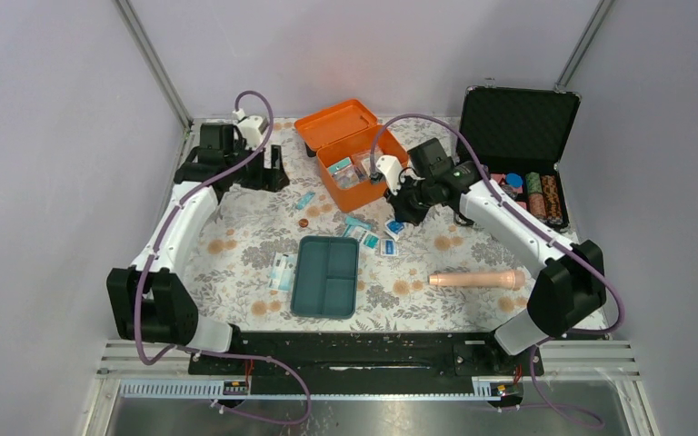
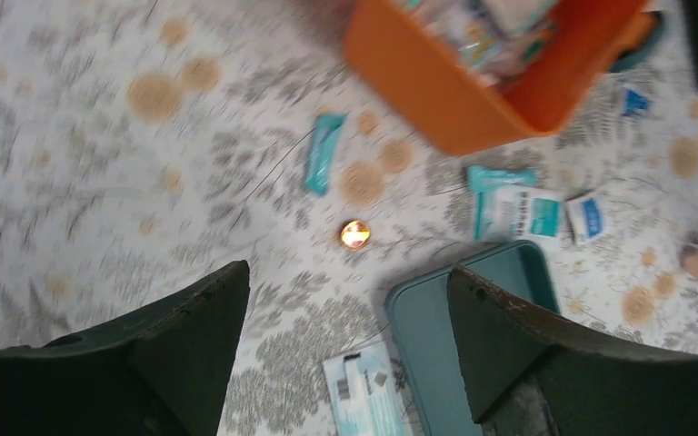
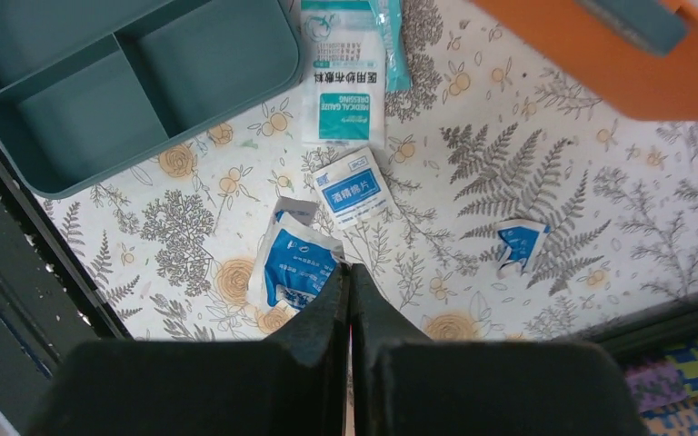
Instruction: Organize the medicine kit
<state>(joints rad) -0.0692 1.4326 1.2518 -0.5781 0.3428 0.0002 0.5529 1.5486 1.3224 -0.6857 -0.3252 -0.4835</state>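
Note:
The orange medicine kit box stands open at the back middle with packets inside; it also shows in the left wrist view and the right wrist view. Its teal three-compartment tray lies empty on the cloth nearer the front. Small white-and-teal packets lie between them. My right gripper is shut on a blue packet, well above the cloth. A gauze packet and a pad packet lie just beyond. My left gripper is open and empty, high above the cloth.
A black case with poker chips stands open at the back right. A flesh-coloured cylinder lies at the right front. A teal strip packet, a small round orange thing and a flat packet lie left of the tray.

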